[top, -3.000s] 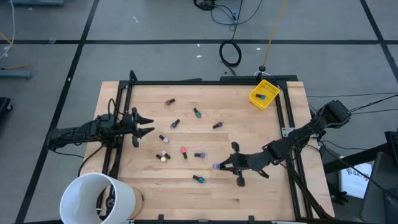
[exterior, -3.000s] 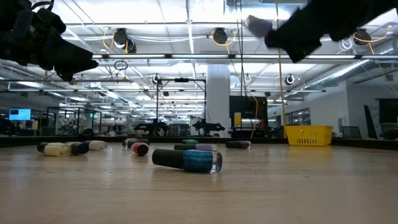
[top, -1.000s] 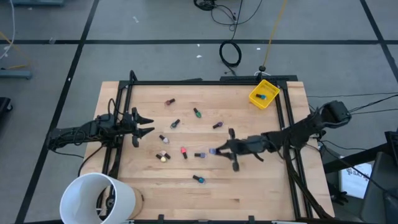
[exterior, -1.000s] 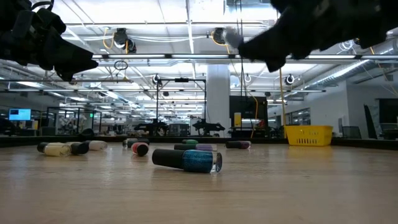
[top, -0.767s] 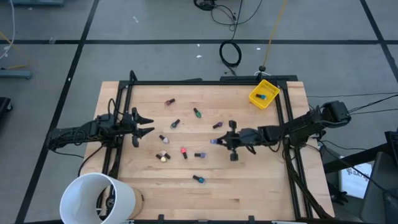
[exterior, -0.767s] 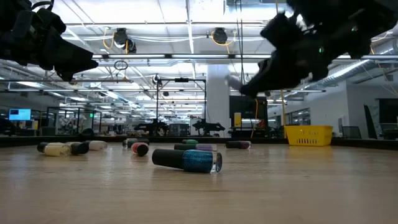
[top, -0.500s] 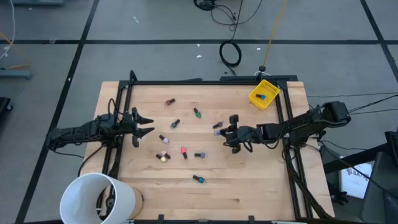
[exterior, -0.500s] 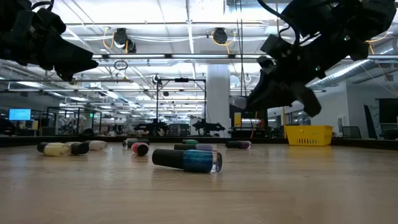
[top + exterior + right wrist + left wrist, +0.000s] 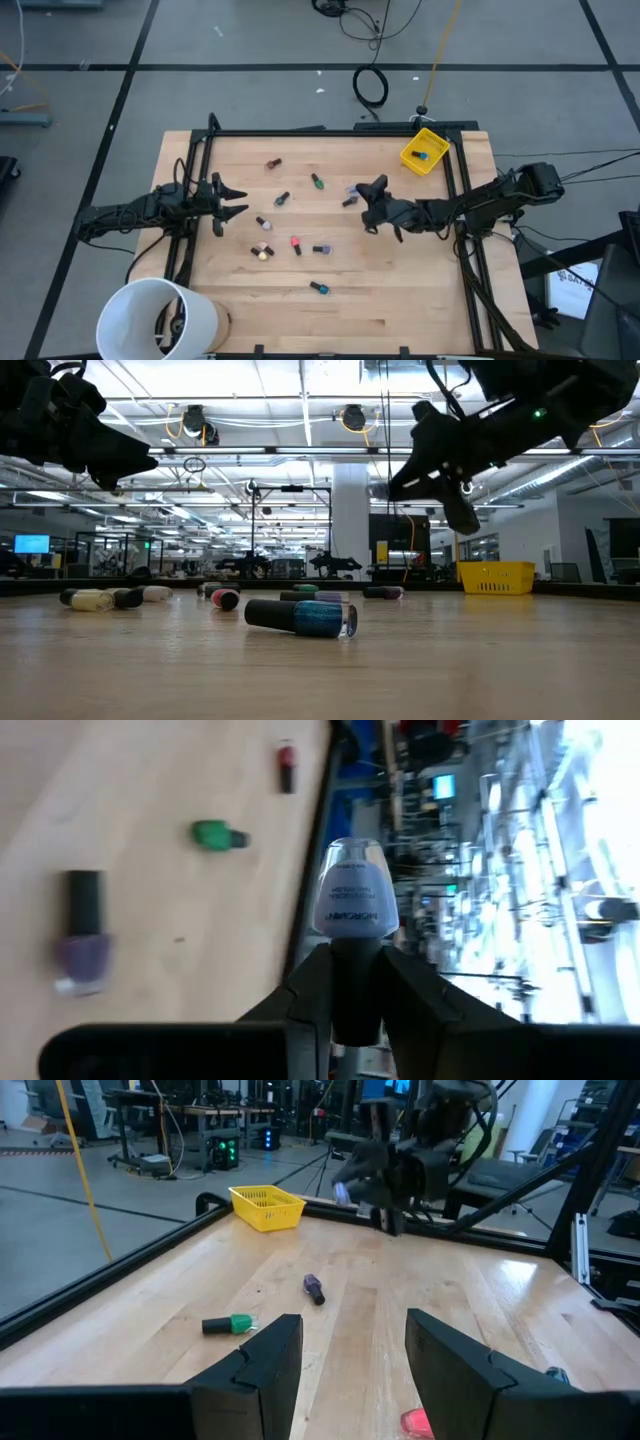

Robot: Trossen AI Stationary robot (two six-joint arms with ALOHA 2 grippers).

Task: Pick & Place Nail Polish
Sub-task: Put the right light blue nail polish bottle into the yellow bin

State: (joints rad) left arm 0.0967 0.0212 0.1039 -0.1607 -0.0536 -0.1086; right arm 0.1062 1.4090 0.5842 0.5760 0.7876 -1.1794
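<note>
My right gripper [image 9: 366,193] hangs above the table's middle right, shut on a pale lilac nail polish bottle [image 9: 355,898]; the bottle [image 9: 352,189] also shows in the high view. Several other nail polish bottles lie on their sides on the wooden table: a green one [image 9: 317,182], a purple one [image 9: 349,201], a red one [image 9: 296,244] and a teal one [image 9: 305,617]. My left gripper [image 9: 236,200] waits open at the table's left edge, its fingers [image 9: 262,1372] around nothing. My right gripper pinches the bottle's dark cap [image 9: 356,988] between its two fingers [image 9: 312,982]. The fingers come about level from the table's right and lie along the bottle. The pale body [image 9: 356,910] sticks out past the fingertips. The bottle is lifted clear of the table.
A yellow bin [image 9: 424,151] with something blue in it stands at the table's far right corner. A large white bucket [image 9: 160,318] stands off the near left corner. A black frame rail [image 9: 330,131] runs along the table's edges.
My right gripper has carried the pale bottle toward the table's far edge, over the purple bottle. It has rolled about its own axis on the way and stayed shut on the cap.
</note>
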